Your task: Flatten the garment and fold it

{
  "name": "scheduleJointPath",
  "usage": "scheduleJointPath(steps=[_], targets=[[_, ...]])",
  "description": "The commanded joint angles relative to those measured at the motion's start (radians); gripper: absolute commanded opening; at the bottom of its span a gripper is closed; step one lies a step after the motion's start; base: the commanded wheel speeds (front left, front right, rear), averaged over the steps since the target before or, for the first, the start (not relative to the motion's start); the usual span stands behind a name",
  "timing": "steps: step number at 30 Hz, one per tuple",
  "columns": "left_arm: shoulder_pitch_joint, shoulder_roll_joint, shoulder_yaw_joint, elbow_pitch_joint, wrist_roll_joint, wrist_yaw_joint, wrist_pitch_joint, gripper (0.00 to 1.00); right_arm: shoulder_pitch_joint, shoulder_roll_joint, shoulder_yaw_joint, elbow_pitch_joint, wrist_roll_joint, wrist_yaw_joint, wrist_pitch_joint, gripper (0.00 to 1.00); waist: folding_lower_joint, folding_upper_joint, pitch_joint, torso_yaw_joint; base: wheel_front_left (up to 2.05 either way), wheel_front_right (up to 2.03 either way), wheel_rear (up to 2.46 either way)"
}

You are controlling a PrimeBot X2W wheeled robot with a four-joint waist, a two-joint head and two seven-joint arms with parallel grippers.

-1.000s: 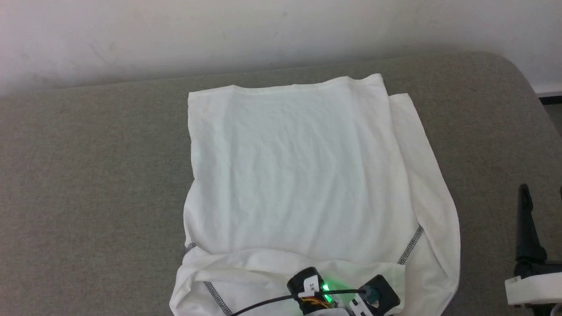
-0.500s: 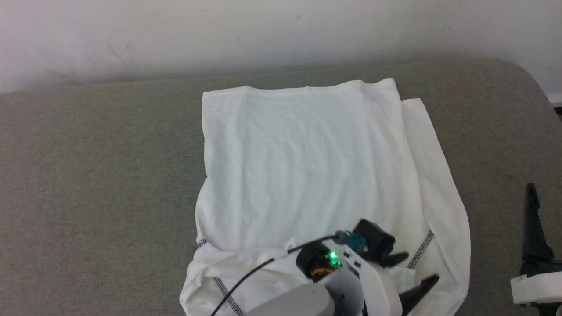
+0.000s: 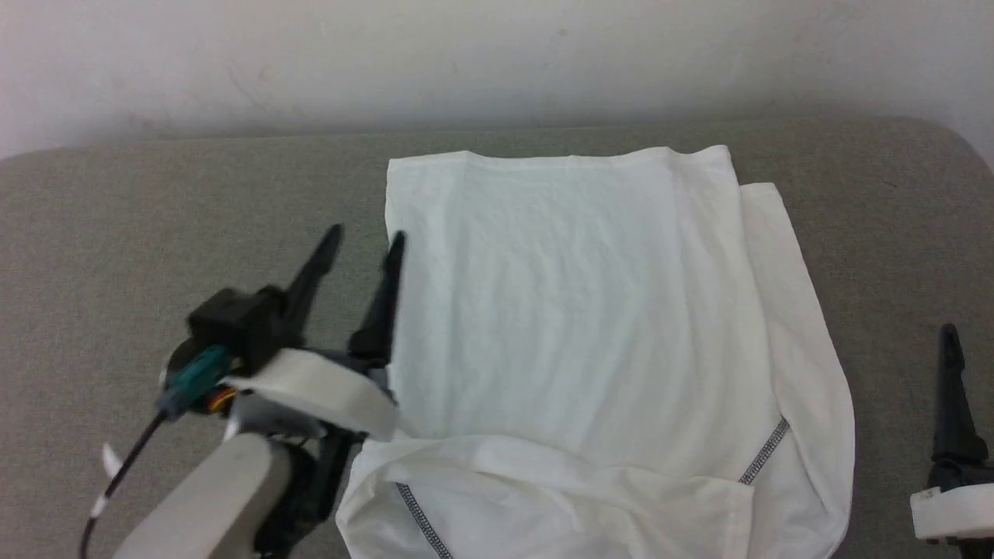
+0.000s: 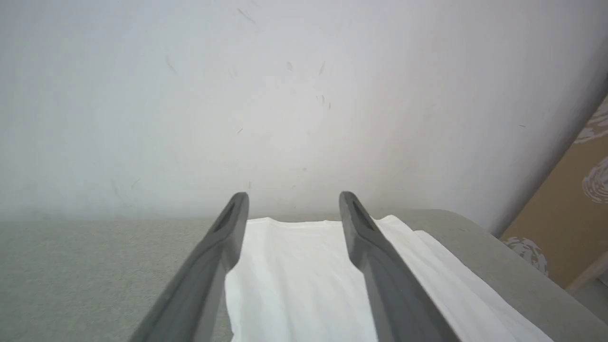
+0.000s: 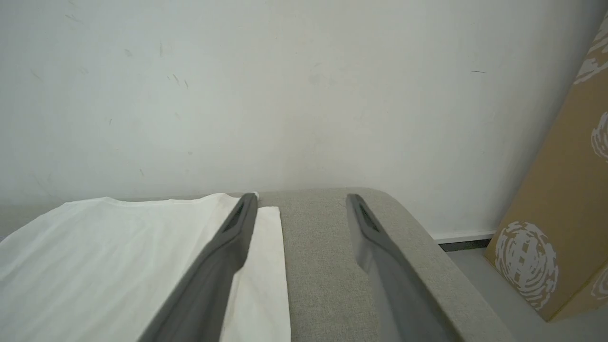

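The garment is a white shirt lying partly folded on the grey cushioned surface, with dark dashed stitching on its near folded edge. My left gripper stands open just off the garment's left edge, fingers pointing away from me and nothing between them. In the left wrist view the garment lies beyond the open left gripper. At the right edge one dark finger of my right gripper rises clear of the cloth. The right wrist view shows the open right gripper beside the garment.
A pale wall runs behind the surface. The surface's rounded right corner drops to the floor, where a brown cardboard box leans. Bare grey surface spreads left of the garment.
My left gripper has let go of the near part of the garment, opened, and swung from there out to the garment's left side. The head camera has shifted slightly.
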Motion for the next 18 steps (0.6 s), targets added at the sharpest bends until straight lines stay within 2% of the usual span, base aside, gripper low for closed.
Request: scheduleJointPath(steps=[1, 4, 7, 11, 18], targets=[[0.061, 0.022, 0.032, -0.013, -0.01, 0.031, -0.025, 1.0, 0.007, 0.002, 0.003, 0.002, 0.008, -0.001, -0.002, 1.0, 0.0, 0.0, -0.001, 0.003, 0.0, 0.0, 0.0], [0.196, 0.053, 0.147, -0.073, -0.034, 0.106, -0.087, 1.0, 0.012, 0.002, 0.01, 0.014, 0.015, -0.001, -0.007, 1.0, 0.0, 0.0, -0.005, 0.009, 0.0, 0.0, 0.0], [0.326, 0.06, 0.244, -0.144, -0.001, 0.124, -0.109, 1.0, 0.018, 0.002, 0.02, 0.027, 0.023, -0.001, -0.014, 1.0, 0.0, 0.0, -0.009, 0.019, 0.0, 0.0, 0.0], [0.462, 0.032, 0.324, -0.22, 0.144, 0.074, -0.11, 1.0, 0.026, 0.002, 0.026, 0.047, 0.036, -0.001, -0.027, 1.0, 0.0, 0.0, -0.01, 0.04, 0.0, 0.0, 0.0], [0.548, -0.088, 0.412, -0.188, 0.277, -0.06, -0.111, 1.0, 0.024, 0.002, 0.034, 0.088, 0.044, -0.001, -0.043, 1.0, 0.0, 0.0, -0.006, 0.064, 0.0, 0.0, 0.0]])
